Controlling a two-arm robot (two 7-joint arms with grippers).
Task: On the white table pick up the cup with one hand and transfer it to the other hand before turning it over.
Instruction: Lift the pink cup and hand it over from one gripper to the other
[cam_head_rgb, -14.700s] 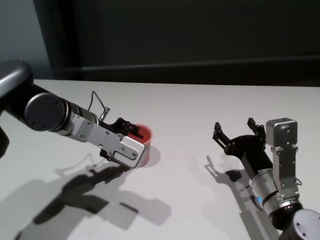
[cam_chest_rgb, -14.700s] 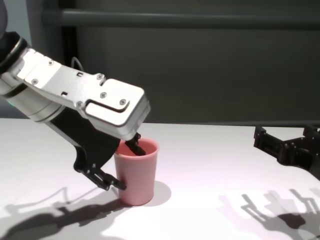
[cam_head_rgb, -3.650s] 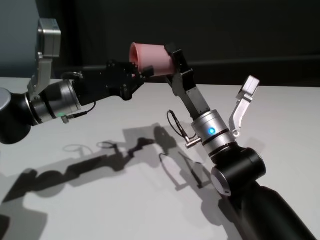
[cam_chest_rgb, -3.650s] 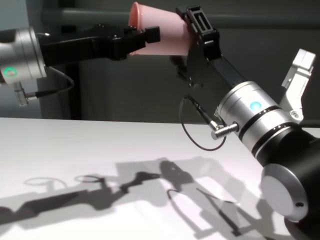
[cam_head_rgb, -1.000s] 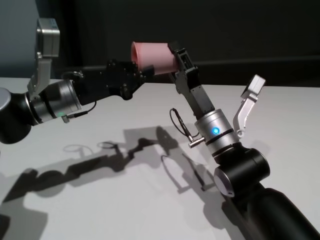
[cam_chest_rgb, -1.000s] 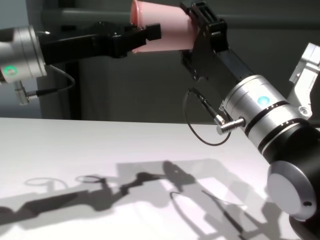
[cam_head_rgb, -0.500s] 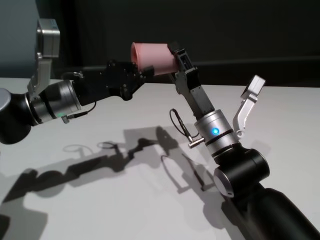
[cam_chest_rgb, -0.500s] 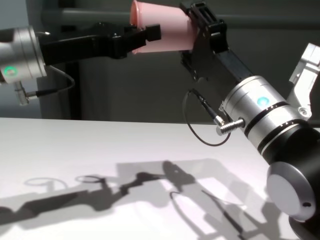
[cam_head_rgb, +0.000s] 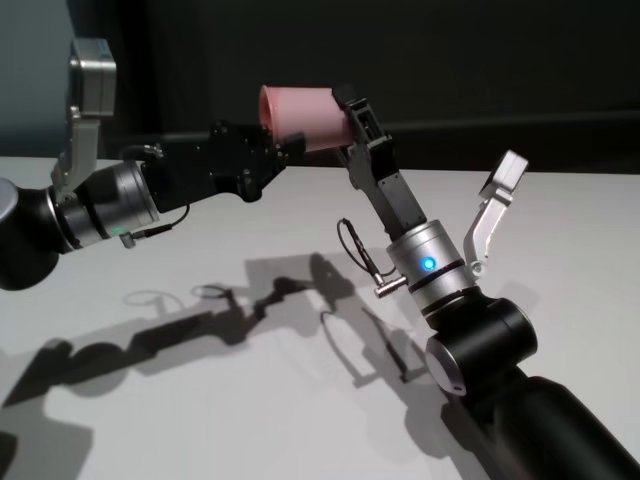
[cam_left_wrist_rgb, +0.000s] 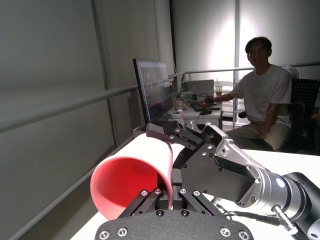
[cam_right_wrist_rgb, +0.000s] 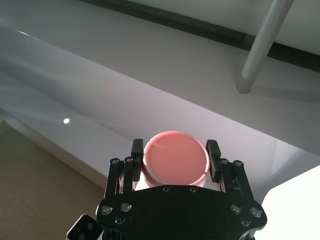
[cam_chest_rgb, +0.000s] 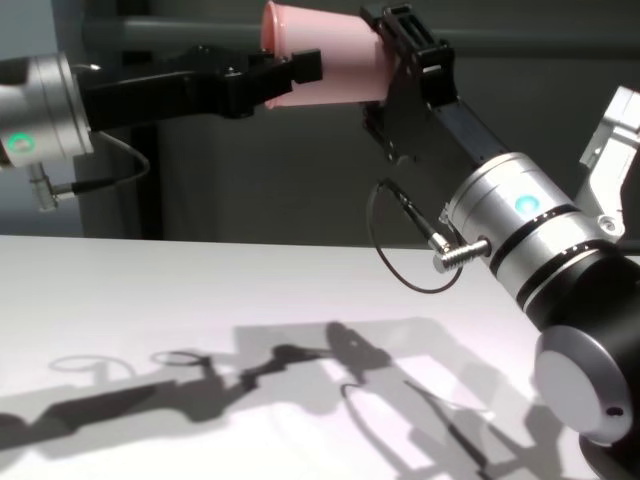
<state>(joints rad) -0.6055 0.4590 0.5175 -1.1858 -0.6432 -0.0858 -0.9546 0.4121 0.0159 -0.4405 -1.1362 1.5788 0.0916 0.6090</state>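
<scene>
My right gripper (cam_right_wrist_rgb: 176, 159) was clamped on the cup (cam_chest_rgb: 325, 55), one black finger pressed to each side of the narrow end, with the flat salmon-pink base (cam_right_wrist_rgb: 175, 158) showing between them in the right wrist view. The cup lay on its side in mid-air, high above the white table (cam_head_rgb: 250, 400) and touching nothing on it, its wide rim turned toward my left side and its base toward my right. My left gripper (cam_chest_rgb: 290, 72) came in from the opposite side at the rim end; one black fingertip (cam_chest_rgb: 305, 65) lay against the cup's outer wall just behind the rim, and in the left wrist view the cup's open mouth (cam_left_wrist_rgb: 127, 187) sat to the left of my left fingers, with only its right wall between them, so I took them to be closed on the rim wall, though the inner finger was hidden. Both grippers therefore met at the cup, my left arm (cam_head_rgb: 95, 210) stretching in level from the left and my right arm (cam_head_rgb: 440, 290) rising steeply from the lower right. The arms' dark shadows (cam_head_rgb: 200, 320) fell on the table below. Farther off, in the left wrist view, a seated man (cam_left_wrist_rgb: 260, 100) and a monitor (cam_left_wrist_rgb: 152, 90) stood beyond the table.
</scene>
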